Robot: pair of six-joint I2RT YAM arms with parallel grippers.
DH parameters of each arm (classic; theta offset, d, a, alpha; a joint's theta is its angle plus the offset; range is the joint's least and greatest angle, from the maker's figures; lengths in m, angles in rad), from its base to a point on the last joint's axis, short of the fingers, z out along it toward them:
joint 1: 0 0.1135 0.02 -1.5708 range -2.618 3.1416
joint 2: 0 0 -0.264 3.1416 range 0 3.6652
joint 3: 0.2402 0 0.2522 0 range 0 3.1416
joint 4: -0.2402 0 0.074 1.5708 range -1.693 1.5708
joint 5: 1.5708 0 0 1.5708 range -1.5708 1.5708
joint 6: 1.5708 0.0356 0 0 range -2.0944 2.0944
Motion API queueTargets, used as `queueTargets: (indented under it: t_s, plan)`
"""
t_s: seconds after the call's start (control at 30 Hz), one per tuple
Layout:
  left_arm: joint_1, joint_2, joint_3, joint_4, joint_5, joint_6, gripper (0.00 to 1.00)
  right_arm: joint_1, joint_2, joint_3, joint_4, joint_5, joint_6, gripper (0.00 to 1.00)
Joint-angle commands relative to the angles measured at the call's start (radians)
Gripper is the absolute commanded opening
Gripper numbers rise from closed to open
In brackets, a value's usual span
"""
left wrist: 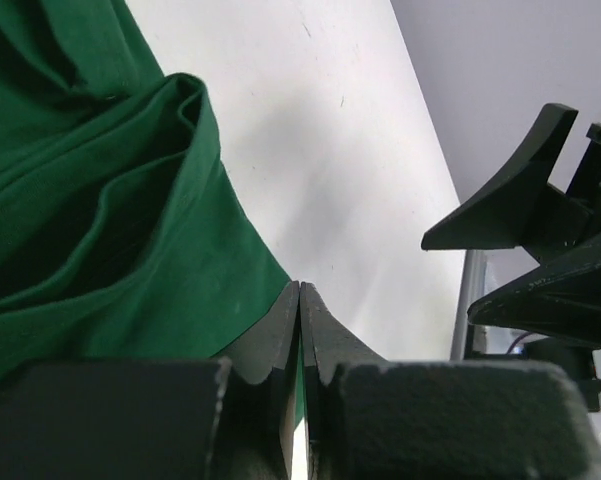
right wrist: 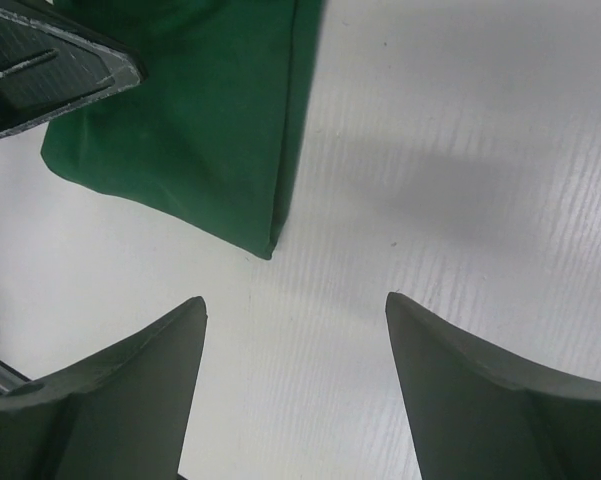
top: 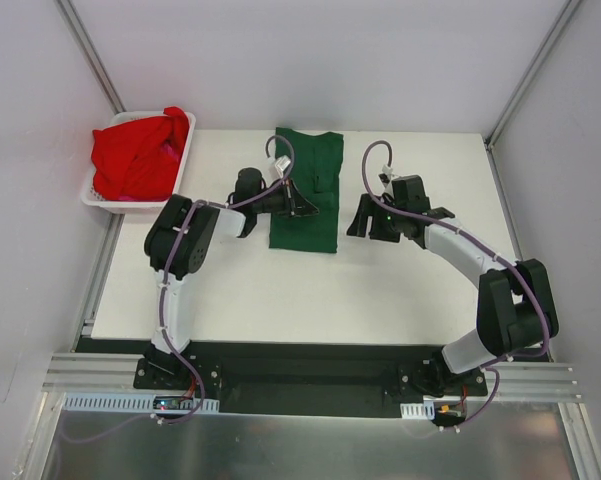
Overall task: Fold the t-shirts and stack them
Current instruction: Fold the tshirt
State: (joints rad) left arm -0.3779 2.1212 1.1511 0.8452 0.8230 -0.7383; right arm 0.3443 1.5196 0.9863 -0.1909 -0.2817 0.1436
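Left jaws are shut above the soft, creased green t-shirt; right jaws gape empty.

You have bright, even light from above on the white desk, and shadows are soft. In your right wrist view a pale grey shadow crosses the desk; the close foreground looks slightly blurred.

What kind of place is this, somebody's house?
Probably a robot test lab, not a home. The left arm and right arm are mounted on a metal frame at a white table, boxed in by plain walls. A green t-shirt lies on it.
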Motion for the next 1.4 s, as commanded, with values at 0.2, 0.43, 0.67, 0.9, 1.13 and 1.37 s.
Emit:
queueTargets:
  t_s: [0.2, 0.43, 0.67, 0.9, 1.13, 1.37]
  plan:
    - [0.007, 0.098, 0.162, 0.167, 0.096, -0.111, 0.0, -0.013, -0.022, -0.018, -0.019, 0.027, -0.026, 0.76]
    - [0.01, 0.141, 0.234, 0.08, 0.044, -0.055, 0.0, -0.019, -0.027, -0.017, -0.03, 0.026, -0.03, 0.76]
    - [0.027, 0.213, 0.303, 0.042, 0.002, -0.049, 0.0, -0.031, -0.035, -0.023, -0.039, 0.024, -0.038, 0.76]
    - [0.039, 0.275, 0.387, -0.03, -0.057, -0.07, 0.0, -0.05, -0.056, -0.037, -0.047, 0.019, -0.042, 0.76]
    - [0.042, 0.306, 0.466, -0.199, -0.102, -0.033, 0.0, -0.071, -0.075, -0.054, -0.047, 0.009, -0.045, 0.76]
    - [0.042, 0.315, 0.504, -0.311, -0.087, -0.019, 0.0, -0.091, -0.098, -0.072, -0.048, 0.004, -0.047, 0.76]
